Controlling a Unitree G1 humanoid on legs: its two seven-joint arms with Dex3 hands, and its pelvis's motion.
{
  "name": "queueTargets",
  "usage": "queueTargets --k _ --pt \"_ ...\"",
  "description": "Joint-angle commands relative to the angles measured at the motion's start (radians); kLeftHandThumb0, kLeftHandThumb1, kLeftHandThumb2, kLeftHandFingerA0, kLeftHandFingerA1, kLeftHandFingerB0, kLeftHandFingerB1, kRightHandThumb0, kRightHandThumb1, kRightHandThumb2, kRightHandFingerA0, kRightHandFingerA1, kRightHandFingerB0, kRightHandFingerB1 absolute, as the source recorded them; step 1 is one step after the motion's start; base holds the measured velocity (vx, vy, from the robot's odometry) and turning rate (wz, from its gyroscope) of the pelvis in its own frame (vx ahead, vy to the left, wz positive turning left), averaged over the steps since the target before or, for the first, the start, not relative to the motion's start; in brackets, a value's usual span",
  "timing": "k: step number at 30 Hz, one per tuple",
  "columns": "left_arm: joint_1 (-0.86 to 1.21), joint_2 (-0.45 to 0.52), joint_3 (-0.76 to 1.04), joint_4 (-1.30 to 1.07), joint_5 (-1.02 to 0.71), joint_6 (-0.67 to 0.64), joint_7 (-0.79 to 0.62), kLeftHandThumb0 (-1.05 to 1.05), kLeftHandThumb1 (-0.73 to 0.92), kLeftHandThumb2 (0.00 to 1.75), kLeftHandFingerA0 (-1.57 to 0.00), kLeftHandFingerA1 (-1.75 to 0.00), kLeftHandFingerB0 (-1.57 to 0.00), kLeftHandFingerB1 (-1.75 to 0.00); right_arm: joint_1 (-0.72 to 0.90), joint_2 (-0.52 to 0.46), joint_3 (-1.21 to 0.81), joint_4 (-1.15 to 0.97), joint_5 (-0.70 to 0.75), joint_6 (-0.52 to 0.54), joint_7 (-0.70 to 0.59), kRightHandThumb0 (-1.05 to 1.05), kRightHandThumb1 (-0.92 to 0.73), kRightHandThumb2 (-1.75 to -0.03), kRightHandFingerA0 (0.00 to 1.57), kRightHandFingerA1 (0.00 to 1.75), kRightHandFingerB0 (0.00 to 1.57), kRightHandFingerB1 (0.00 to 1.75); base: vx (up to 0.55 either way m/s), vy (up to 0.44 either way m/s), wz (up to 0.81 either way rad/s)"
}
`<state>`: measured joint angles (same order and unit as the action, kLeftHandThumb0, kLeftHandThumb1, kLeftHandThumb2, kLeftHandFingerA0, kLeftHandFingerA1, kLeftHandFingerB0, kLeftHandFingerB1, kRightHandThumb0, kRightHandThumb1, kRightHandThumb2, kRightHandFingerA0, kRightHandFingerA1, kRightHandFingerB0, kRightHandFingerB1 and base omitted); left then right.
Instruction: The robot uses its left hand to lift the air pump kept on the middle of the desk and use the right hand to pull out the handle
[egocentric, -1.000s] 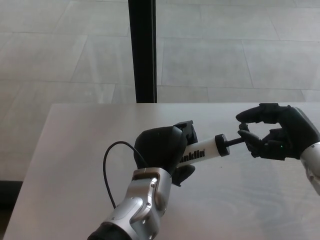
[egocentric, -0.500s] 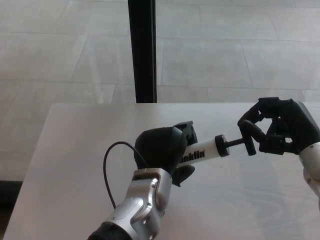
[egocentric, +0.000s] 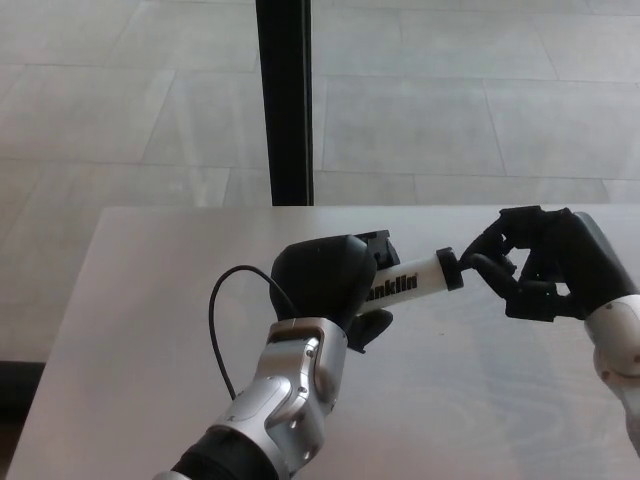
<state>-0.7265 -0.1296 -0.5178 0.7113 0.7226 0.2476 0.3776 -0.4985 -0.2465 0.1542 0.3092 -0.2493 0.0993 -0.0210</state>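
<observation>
The air pump is a white tube with black "Franklin" lettering and a black end cap. It is held tilted above the desk. My left hand is shut around its left part and hides that end. A thin black hose loops out to the left of that hand. My right hand is at the pump's right end, its fingers curled around the black handle right beside the cap. No bare rod shows between cap and handle.
A black vertical post stands behind the desk's far edge. Grey floor tiles lie beyond. The light wooden desk top spreads to both sides of my arms.
The pump has tilted up a little and its cap now sits against my right hand. The stretch of black rod seen earlier no longer shows. My right hand has closed tighter on the handle.
</observation>
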Motion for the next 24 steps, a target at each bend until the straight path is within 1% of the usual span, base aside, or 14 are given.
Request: queueTargets --k 1,2,3,4,5,6,7,8,10,11,12,13,14,24 --pt "-0.009 0.006 0.021 0.018 -0.011 0.024 0.005 -0.22 0.63 1.01 -0.89 -1.75 -0.75 -1.56 0.016 0.017 -0.021 -0.038 -0.005 0.057 0.001 -0.4 -0.64 -0.59 0.92 1.57 0.66 0.65 0.0 0.0 0.0" --pt "-0.007 0.007 0.022 0.021 -0.011 0.016 0.015 -0.28 0.55 1.1 -1.19 -1.36 -0.95 -1.19 0.014 0.018 -0.018 -0.045 -0.013 0.078 0.001 -0.42 -0.62 -0.58 0.92 1.63 0.6 0.65 0.0 0.0 0.0" --pt "-0.004 0.008 0.023 0.019 -0.009 0.016 0.015 -0.2 0.59 1.01 -0.89 -1.75 -0.71 -1.54 0.011 0.02 -0.017 -0.046 -0.016 0.094 0.005 -0.42 -0.61 -0.58 0.92 1.65 0.56 0.64 0.0 0.0 0.0" --pt "-0.003 0.006 0.024 0.02 -0.009 0.015 0.015 -0.2 0.59 1.01 -0.88 -1.75 -0.73 -1.44 0.01 0.018 -0.014 -0.052 -0.021 0.112 0.01 -0.44 -0.61 -0.58 0.92 1.66 0.51 0.64 0.0 0.0 0.0" --pt "-0.004 0.002 0.024 0.023 -0.008 0.016 0.017 -0.27 0.56 1.1 -1.17 -1.35 -0.89 -1.17 0.008 0.015 -0.012 -0.06 -0.029 0.134 0.013 -0.44 -0.58 -0.64 0.91 1.65 0.49 0.63 0.0 0.0 0.0" --pt "-0.006 0.001 0.025 0.022 -0.007 0.019 0.015 -0.27 0.56 1.1 -1.17 -1.35 -0.89 -1.17 0.007 0.016 -0.013 -0.063 -0.03 0.141 0.012 -0.44 -0.58 -0.64 0.91 1.65 0.49 0.63 0.0 0.0 0.0" --pt "-0.013 0.001 0.014 0.032 0.007 0.025 0.017 -0.21 0.62 1.01 -0.89 -1.72 -0.76 -1.31 0.006 0.029 -0.026 -0.049 -0.014 0.126 0.001 -0.33 -0.6 -0.62 0.89 1.61 0.49 0.65 0.0 0.0 0.0" --pt "-0.012 0.004 0.008 0.039 0.015 0.013 0.036 -0.24 0.57 1.14 -1.18 -1.3 -0.87 -1.03 0.005 0.028 -0.029 -0.038 -0.01 0.108 0.0 -0.29 -0.62 -0.63 0.89 1.57 0.5 0.67 0.0 0.0 0.0" --pt "-0.008 0.001 0.006 0.033 0.014 0.017 0.034 -0.23 0.62 0.99 -0.92 -1.75 -0.75 -1.35 0.002 0.028 -0.032 -0.029 -0.014 0.101 -0.005 -0.26 -0.66 -0.65 0.91 1.53 0.54 0.7 0.0 0.0 0.0" --pt "-0.009 0.002 0.001 0.033 0.018 0.023 0.027 -0.24 0.66 0.96 -0.91 -1.75 -0.75 -1.37 0.001 0.028 -0.036 -0.023 -0.014 0.095 -0.007 -0.24 -0.68 -0.66 0.91 1.53 0.54 0.7 0.0 0.0 0.0" --pt "-0.006 0.002 0.0 0.031 0.017 0.027 0.023 -0.3 0.56 1.09 -1.18 -1.35 -0.9 -1.16 0.002 0.032 -0.041 -0.02 -0.01 0.089 -0.011 -0.23 -0.66 -0.67 0.92 1.53 0.54 0.69 0.0 0.0 0.0" --pt "-0.002 0.002 -0.001 0.03 0.016 0.028 0.023 -0.3 0.56 1.09 -1.18 -1.35 -0.9 -1.16 0.004 0.037 -0.046 -0.018 -0.007 0.081 -0.016 -0.23 -0.66 -0.67 0.92 1.53 0.54 0.69 0.0 0.0 0.0" --pt "-0.001 0.001 -0.002 0.036 0.014 0.023 0.03 -0.21 0.6 1.0 -0.9 -1.75 -0.73 -1.49 0.003 0.034 -0.045 -0.018 -0.015 0.084 -0.018 -0.23 -0.67 -0.66 0.92 1.53 0.51 0.65 0.0 0.0 0.0" --pt "-0.002 -0.008 -0.006 0.064 0.006 0.01 0.045 -0.24 0.59 1.08 -0.91 -1.75 -0.76 -1.58 0.0 0.012 -0.048 0.001 -0.04 0.04 -0.022 -0.28 -0.6 -0.57 1.05 1.31 0.43 0.41 0.0 0.0 0.0"
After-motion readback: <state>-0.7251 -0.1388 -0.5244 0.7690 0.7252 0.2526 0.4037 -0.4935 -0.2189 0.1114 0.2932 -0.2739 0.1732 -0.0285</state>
